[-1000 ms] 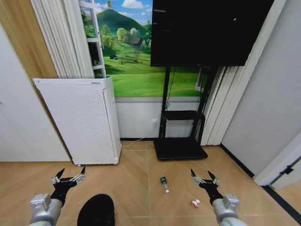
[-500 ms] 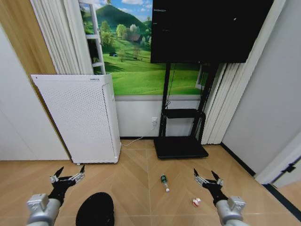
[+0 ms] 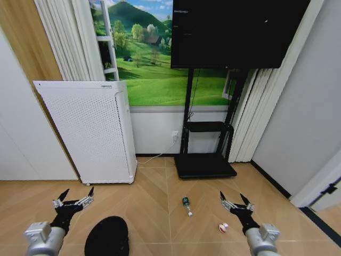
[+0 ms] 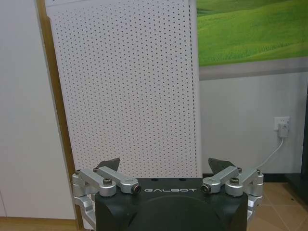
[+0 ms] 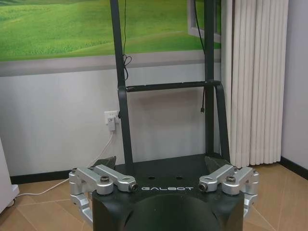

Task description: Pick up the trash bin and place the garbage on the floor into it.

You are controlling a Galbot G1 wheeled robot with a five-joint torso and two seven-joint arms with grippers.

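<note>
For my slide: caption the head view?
Both open pincers hover either side of trash bin, bottle on floor.

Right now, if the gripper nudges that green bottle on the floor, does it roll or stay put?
Likely rolls: the green bottle lies on its side on smooth wood floor. It looks small, probably light, so a nudge could send it off. The round body may slip between fingers.

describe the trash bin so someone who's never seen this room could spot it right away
Start at the tall white perforated appliance against the wall on the left. On the wooden floor in front of it, at the bottom edge of the head view beside the open left gripper, sits the trash bin. It is round and black, far bigger than the green bottle to its right.
</note>
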